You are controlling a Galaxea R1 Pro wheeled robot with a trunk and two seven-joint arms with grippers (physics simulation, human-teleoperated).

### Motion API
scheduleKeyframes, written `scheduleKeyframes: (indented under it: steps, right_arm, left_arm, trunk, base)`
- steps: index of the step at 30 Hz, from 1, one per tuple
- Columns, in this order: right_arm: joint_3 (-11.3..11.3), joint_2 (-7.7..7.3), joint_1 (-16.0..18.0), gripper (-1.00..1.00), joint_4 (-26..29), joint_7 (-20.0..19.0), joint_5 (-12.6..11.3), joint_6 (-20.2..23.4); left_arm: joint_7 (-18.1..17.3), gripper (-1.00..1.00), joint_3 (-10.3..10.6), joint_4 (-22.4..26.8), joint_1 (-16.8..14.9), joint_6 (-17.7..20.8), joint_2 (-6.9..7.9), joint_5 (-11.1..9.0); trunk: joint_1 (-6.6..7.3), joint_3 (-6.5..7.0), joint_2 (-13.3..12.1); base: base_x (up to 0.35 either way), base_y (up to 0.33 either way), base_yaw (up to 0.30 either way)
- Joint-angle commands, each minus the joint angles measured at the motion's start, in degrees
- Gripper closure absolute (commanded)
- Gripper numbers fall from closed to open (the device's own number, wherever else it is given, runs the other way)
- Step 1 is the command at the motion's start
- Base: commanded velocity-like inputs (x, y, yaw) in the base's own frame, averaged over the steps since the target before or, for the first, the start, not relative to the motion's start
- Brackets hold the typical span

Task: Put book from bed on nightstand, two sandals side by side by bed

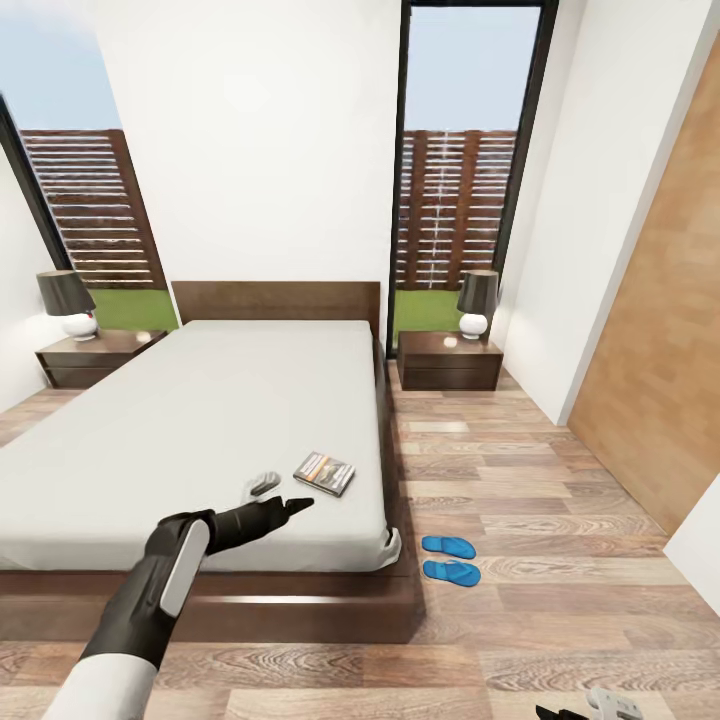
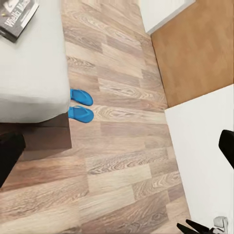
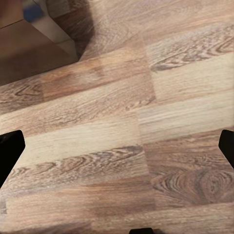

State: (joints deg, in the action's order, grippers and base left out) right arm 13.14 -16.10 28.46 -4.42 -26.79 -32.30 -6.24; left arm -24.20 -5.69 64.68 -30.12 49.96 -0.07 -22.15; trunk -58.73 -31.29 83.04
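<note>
The book (image 1: 324,472) is seen lying flat near the bed (image 1: 200,420) foot corner, at about two o'clock from the left gripper (image 1: 281,494), its long axis slanted across the reach. That nearer gripper is spread open and empty.

- We see the bed (image 1: 200,420) with the book (image 1: 324,472) lying near its right edge, towards the foot.
- Our left hand (image 1: 281,496) hovers high near the bed's foot edge, still short of the book, fingers spread apart.
- The two sandals (image 1: 449,559) lie side by side on the floor (image 1: 540,620), next to the bed's foot-end right corner.
- A nightstand (image 1: 449,361) with a lamp (image 1: 476,302) flanks each side of the headboard.
</note>
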Motion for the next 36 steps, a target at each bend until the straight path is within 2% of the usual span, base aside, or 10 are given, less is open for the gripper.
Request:
scheduleKeyframes:
  steps: [1, 7, 12, 18, 23, 36]
  right_arm:
    - [0.5, 0.02, 0.1, -1.0, -0.3, -0.4, -0.4, -0.4]
    - [0.5, 0.02, 0.1, -1.0, -0.3, -0.4, -0.4, -0.4]
    - [0.5, 0.02, 0.1, -1.0, -0.3, -0.4, -0.5, -0.5]
    - [0.4, 0.02, 0.1, -1.0, -0.3, -0.4, -0.5, -3.7]
    - [0.4, 0.02, 0.1, -1.0, -0.3, -0.4, -0.5, -4.6]
    - [0.4, 0.02, 0.1, -1.0, -0.3, -0.4, -0.5, -4.8]
  left_arm:
    - [-0.1, -1.0, -0.1, -0.1, -0.2, 0.8, 0.02, 0.0]
    - [-0.1, -1.0, -0.3, 0.0, -0.4, 2.5, 0.15, -0.7]
    - [-0.1, -1.0, -0.3, 0.1, -0.4, 2.8, 0.11, -1.7]
    - [-0.1, -1.0, -0.3, 0.2, -0.4, 2.8, 0.07, -2.3]
    - [-0.1, -1.0, -0.2, 0.2, -0.4, 2.8, 0.07, -2.4]
    - [-0.1, -1.0, -0.2, 0.2, -0.4, 2.8, -0.02, -2.4]
  trunk:
    - [0.0, -0.06, 0.0]
    - [0.0, -0.06, 0.0]
    - [0.0, -0.06, 0.0]
    - [0.0, -0.06, 0.0]
    - [0.0, -0.06, 0.0]
    - [0.0, -0.06, 0.0]
  base:
    - [0.0, 0.0, 0.0]
    - [0.018, 0.0, 0.0]
    - [0.231, 0.0, 0.0]
    - [0.108, 0.0, 0.0]
    - [0.079, 0.0, 0.0]
    - [0.313, 0.0, 0.0]
